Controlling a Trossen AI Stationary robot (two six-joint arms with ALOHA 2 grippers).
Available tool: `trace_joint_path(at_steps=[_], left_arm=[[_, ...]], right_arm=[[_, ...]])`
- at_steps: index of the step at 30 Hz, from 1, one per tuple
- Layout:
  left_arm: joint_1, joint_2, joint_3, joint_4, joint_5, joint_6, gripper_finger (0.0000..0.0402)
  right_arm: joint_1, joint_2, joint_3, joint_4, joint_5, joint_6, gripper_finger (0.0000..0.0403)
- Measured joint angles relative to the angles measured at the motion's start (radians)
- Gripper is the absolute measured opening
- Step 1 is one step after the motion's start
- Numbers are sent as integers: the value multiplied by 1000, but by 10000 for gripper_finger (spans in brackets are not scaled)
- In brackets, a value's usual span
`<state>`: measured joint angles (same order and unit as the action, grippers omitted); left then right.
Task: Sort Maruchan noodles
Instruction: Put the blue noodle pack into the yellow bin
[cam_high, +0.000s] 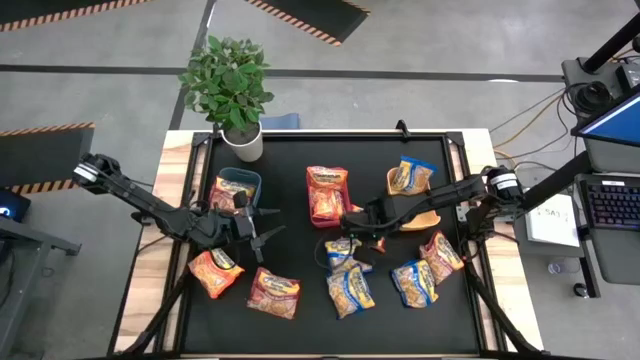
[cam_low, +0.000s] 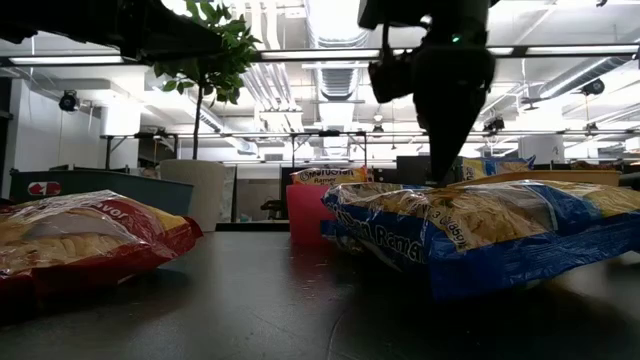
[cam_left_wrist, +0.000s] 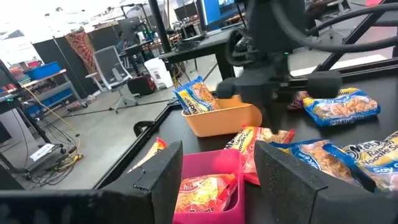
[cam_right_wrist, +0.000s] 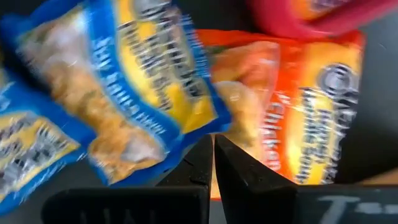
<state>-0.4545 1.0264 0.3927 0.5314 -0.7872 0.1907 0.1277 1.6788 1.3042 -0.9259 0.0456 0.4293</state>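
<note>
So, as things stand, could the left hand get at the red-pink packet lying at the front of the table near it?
Probably yes. The left hand is open and empty, and the red-pink packet lies flat just in front of it with nothing on top or between. The right hand is off by the pink bin.

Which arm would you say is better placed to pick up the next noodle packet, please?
Probably the right. The right gripper, shut, is low over the blue-and-yellow packet and orange packet beside the red bin. The left gripper hangs open by the teal bin, holding nothing.
</note>
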Motion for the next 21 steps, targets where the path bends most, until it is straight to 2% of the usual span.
trace_joint_path(at_steps=[4, 8, 21], left_arm=[[0, 34, -1, 1, -12, -19, 182], [0, 62, 0, 2, -17, -28, 182], [0, 140, 44, 7, -18, -34, 182]], right_arm=[[-12, -5, 7, -17, 1, 50, 13], [-13, -25, 14, -18, -5, 102, 39], [9, -35, 13, -18, -99, 231, 199]])
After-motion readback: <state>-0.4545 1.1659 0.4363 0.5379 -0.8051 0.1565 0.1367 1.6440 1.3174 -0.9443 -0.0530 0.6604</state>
